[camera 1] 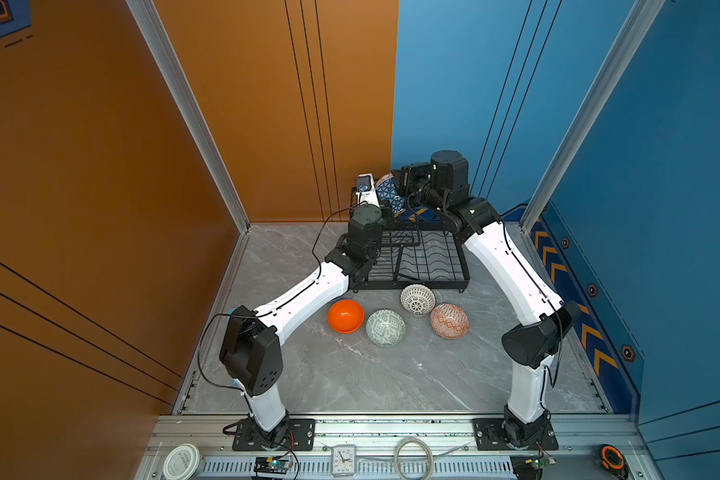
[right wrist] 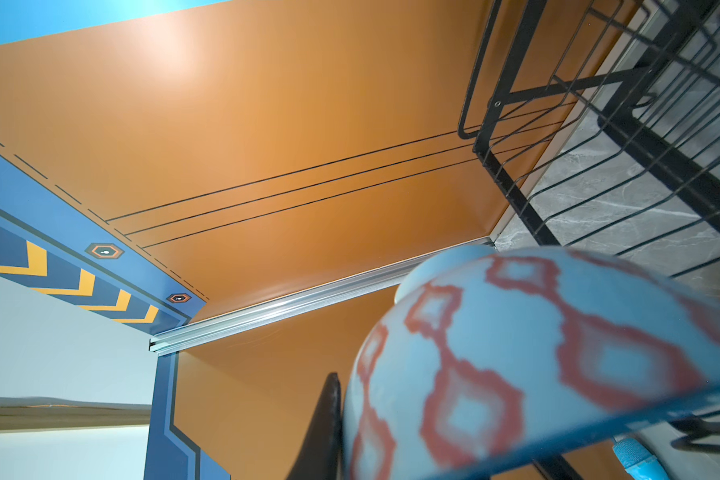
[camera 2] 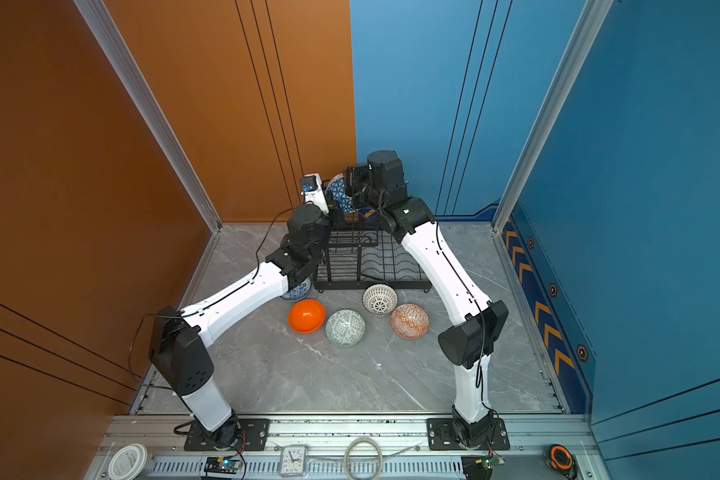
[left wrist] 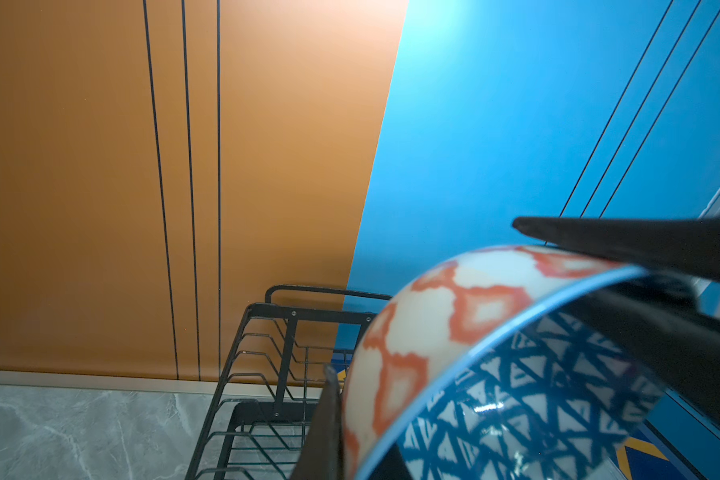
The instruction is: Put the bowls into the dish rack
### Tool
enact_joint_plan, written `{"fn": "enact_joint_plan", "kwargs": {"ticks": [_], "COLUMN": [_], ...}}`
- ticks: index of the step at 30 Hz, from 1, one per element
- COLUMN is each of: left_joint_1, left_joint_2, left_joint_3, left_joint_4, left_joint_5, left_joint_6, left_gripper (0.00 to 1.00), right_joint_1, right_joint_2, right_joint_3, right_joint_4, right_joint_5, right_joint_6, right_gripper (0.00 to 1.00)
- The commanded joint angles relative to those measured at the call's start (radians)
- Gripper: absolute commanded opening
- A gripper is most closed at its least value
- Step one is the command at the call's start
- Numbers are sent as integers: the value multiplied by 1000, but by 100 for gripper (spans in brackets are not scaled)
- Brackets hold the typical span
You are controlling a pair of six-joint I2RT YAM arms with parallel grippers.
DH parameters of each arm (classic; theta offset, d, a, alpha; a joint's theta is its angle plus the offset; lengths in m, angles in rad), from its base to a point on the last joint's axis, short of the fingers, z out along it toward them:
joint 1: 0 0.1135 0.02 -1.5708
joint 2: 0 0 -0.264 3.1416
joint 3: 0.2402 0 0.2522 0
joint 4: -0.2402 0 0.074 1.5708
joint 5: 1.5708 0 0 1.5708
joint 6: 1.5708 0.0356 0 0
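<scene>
The blue geometric bowl (camera 1: 387,189) (camera 2: 338,192), white with orange diamonds outside, hangs tilted on edge over the back of the black wire dish rack (camera 1: 422,259) (camera 2: 375,266). My left gripper (left wrist: 356,451) (camera 1: 388,208) is shut on its rim (left wrist: 495,374), one finger outside the wall. My right gripper (right wrist: 346,453) (camera 1: 403,185) is shut on the opposite rim (right wrist: 537,365), and its fingers (left wrist: 641,245) show in the left wrist view. In front of the rack lie the orange bowl (camera 1: 345,316), green bowl (camera 1: 385,327), lattice bowl (camera 1: 417,299) and diamond bowl (camera 1: 449,321). The floral bowl (camera 2: 298,291) peeks from under my left arm.
The rack's wire shelves (left wrist: 262,374) (right wrist: 599,124) hold nothing that shows. The orange wall and the blue wall meet close behind the rack. A lid (camera 1: 181,461), a clock (camera 1: 343,459), a ring (camera 1: 412,459) and a tape measure (camera 1: 612,457) lie on the front rail.
</scene>
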Motion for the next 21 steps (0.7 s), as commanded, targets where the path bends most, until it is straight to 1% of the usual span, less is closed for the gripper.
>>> {"fn": "enact_joint_plan", "kwargs": {"ticks": [1,4,7,10,11,12,14,16,18,19,21], "left_joint_1": [-29,-31,-33,-39,-39,-40,-41,-40,-37,-37,-38], "left_joint_2": [-42,-42,-42,-48,-51,-57,-69,-84,-99,-107,-125], "left_joint_3": [21,25,33,34,31,26,16,9,4,3,3], "left_joint_4": [77,74,63,54,51,48,34,3,-29,-48,-90], "left_joint_5": [12,11,13,14,12,9,-2,-11,0,3,-11], "left_joint_6": [39,35,34,34,34,32,22,-2,-13,-21,-42], "left_gripper": [20,28,29,37,41,48,53,63,69,76,99], "right_joint_1": [-23,-30,-42,-51,-56,-62,-76,-92,-114,-127,-147], "right_joint_2": [18,13,5,0,-2,-7,-15,-31,-50,-64,-92], "right_joint_3": [5,5,3,4,4,3,2,-7,-26,-40,-72], "right_joint_4": [22,22,23,49,50,49,49,51,56,58,70], "right_joint_5": [17,14,12,2,1,0,-2,-5,-14,-21,-33], "right_joint_6": [-73,-99,-118,-128,-131,-138,-160,-183,-202,-210,-220], "right_gripper": [0,0,0,0,0,0,0,0,0,0,0]}}
